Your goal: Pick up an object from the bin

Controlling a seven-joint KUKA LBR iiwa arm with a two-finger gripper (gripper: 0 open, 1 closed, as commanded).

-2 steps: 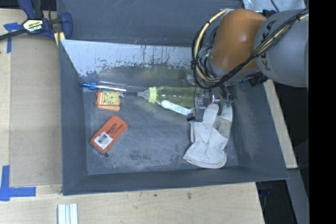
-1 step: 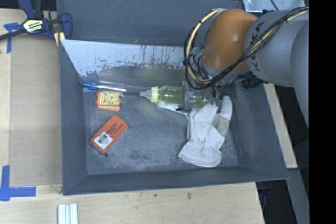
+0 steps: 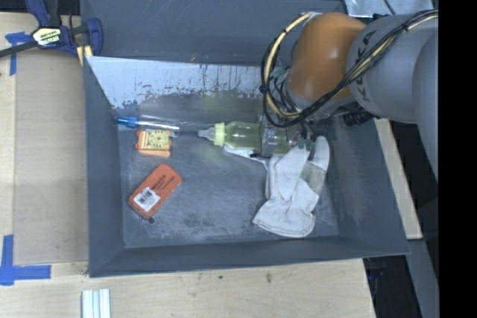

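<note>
The gripper (image 3: 283, 139) is hanging low toward the right wall of the bin (image 3: 223, 18), at the base of a clear baby bottle (image 3: 237, 136) that is lying on its side mid-bin. It is also touching the top of a white work glove. Whether the gripper is released or clenched, I cannot tell. A small orange box (image 3: 153, 142) and an orange tagged packet (image 3: 155, 190) are lying near the left wall.

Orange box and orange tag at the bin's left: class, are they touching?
Apart. The camera view shows bare bin floor between the orange box and the orange tag below it.
</note>
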